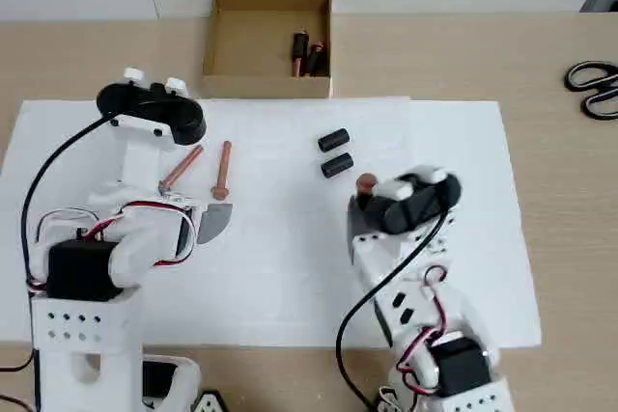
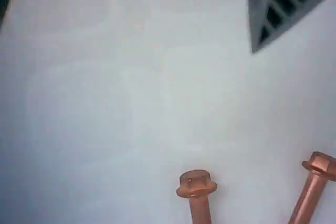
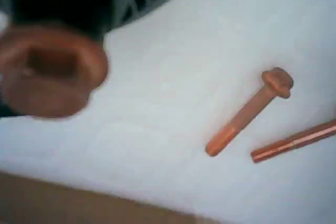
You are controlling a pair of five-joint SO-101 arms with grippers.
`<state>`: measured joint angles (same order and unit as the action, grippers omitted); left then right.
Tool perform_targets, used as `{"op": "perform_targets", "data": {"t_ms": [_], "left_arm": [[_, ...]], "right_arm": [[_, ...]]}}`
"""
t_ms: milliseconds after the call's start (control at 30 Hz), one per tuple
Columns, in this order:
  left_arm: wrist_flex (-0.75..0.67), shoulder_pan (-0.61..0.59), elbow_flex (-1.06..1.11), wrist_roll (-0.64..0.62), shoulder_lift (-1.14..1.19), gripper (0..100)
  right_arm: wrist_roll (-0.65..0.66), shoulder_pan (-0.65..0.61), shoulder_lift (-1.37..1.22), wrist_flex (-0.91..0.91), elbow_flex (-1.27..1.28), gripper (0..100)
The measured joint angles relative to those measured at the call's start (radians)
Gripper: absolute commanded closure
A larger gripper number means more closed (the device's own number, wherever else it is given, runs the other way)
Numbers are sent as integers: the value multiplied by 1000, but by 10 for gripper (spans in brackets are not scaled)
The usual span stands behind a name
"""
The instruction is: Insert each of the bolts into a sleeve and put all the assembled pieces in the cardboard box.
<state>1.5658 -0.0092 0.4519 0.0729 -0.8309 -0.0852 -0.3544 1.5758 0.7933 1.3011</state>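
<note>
Two loose copper bolts [image 1: 182, 169] [image 1: 223, 169] lie on the white sheet just beyond my left gripper [image 1: 200, 217], which hangs open over the sheet; their heads [image 2: 197, 184] [image 2: 320, 165] face its grey finger [image 2: 281, 3]. My right gripper [image 1: 367, 202] is shut on a third bolt, its copper head [image 1: 366, 183] [image 3: 50, 69] sticking out. Two black sleeves [image 1: 333, 139] [image 1: 337, 165] lie just beyond that bolt head. The cardboard box [image 1: 224, 45] stands at the back with assembled pieces [image 1: 307, 53] in its right side.
A white paper sheet [image 1: 290, 277] covers the work area on the wooden table. Scissors [image 1: 591, 87] lie at the far right. In the right wrist view the two loose bolts [image 3: 247, 114] [image 3: 294, 142] lie across the sheet.
</note>
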Motion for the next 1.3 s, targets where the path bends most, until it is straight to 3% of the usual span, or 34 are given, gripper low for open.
{"op": "perform_targets", "data": {"t_ms": [333,900,1200,1300], "left_arm": [[6,-9,0,0,0,709],[64,-9,0,3,0,709],[69,-9,0,3,0,709],[69,-9,0,3,0,709]], "right_arm": [[3,17,-836,-178,-657,995],[3,-8,-2265,-812,-1695,995],[3,-40,-2645,-855,-2030,990],[3,-52,-2685,-847,-2068,902]]}}
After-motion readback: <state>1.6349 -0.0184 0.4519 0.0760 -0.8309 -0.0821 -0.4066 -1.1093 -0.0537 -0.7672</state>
